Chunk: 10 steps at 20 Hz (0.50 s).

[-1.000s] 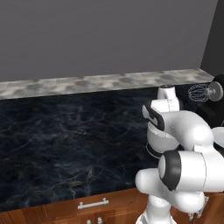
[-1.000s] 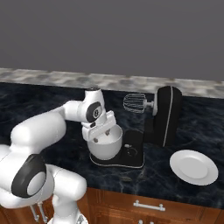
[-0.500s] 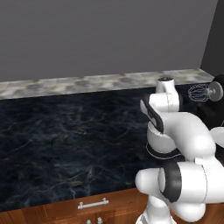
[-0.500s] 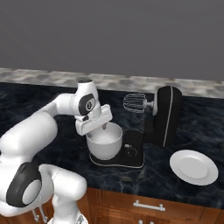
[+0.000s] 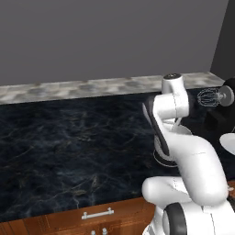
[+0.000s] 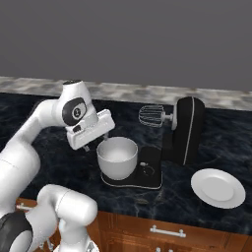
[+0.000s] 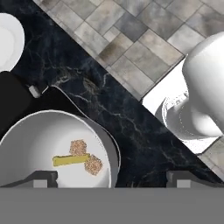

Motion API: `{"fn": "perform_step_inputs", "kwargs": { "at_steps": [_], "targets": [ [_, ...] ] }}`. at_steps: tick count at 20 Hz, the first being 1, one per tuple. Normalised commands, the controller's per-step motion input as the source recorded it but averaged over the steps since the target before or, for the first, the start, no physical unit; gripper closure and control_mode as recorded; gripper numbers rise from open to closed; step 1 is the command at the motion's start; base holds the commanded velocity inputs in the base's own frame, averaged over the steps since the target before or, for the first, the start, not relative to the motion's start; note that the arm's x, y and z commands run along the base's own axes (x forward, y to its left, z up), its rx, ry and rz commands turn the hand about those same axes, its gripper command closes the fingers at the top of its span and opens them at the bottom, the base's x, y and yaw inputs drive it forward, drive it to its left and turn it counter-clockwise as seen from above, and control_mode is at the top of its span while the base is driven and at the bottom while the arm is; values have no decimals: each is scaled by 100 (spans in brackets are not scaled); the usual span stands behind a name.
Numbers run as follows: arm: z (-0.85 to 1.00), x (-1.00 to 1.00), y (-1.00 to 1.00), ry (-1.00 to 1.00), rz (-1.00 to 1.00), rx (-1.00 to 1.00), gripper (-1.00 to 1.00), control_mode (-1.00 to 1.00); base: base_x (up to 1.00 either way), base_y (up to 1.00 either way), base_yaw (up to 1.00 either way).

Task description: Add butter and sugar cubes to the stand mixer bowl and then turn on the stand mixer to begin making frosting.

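Overhead, arm bent, claw (image 6: 94,141) spread wide, empty, beside rim of stand mixer bowl (image 6: 117,157)

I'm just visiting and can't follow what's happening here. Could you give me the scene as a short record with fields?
Setting: dark marble counter
Appliance: black stand mixer, head tilted back, silver wire whisk raised
Bowl: pale grey-white metal bowl on the mixer's base
Bowl contents: yellow butter stick, two brown sugar cubes
Gripper: open, empty, above the bowl
Nearby: round white plate, right of the mixer
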Motion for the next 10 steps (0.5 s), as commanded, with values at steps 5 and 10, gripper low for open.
{"fn": "perform_step_inputs", "kwargs": {
  "at_steps": [5,10],
  "targets": [
    [0,-100,4,-21,-15,0,-100,-100,0,0,0],
    [14,-88,-25,-16,-8,0,-100,-100,0,0,0]
  ]
}}
